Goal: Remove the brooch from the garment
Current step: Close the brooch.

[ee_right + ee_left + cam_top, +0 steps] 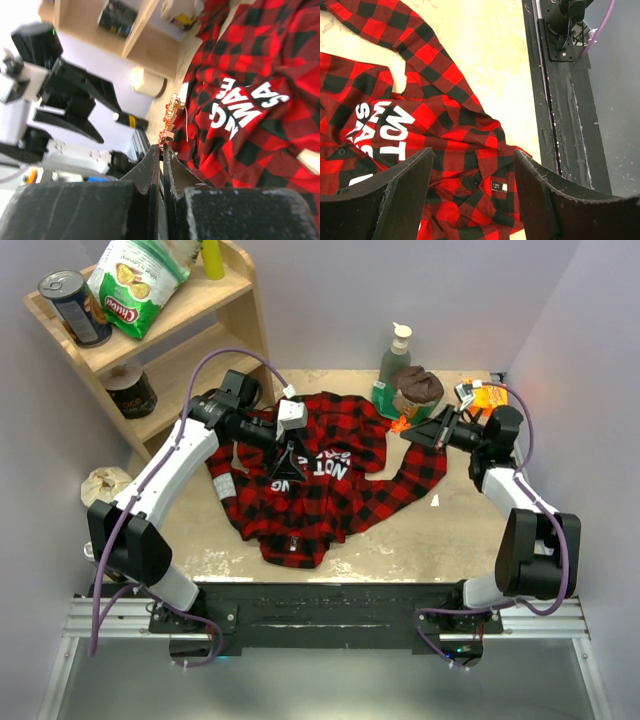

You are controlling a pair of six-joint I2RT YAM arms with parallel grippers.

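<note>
Hovering over garment (330, 502), left hand (286, 471) parted.

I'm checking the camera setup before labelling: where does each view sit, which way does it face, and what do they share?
Top external: above and behind the bases, looking down on the table; both arms, left gripper and right gripper, show.
Left wrist: looks down on the garment toward the near rail; own open fingers frame it.
Right wrist: looks along its shut fingers holding the brooch, towards the left arm and shelf.
Shared: all see the garment's white lettering.
</note>
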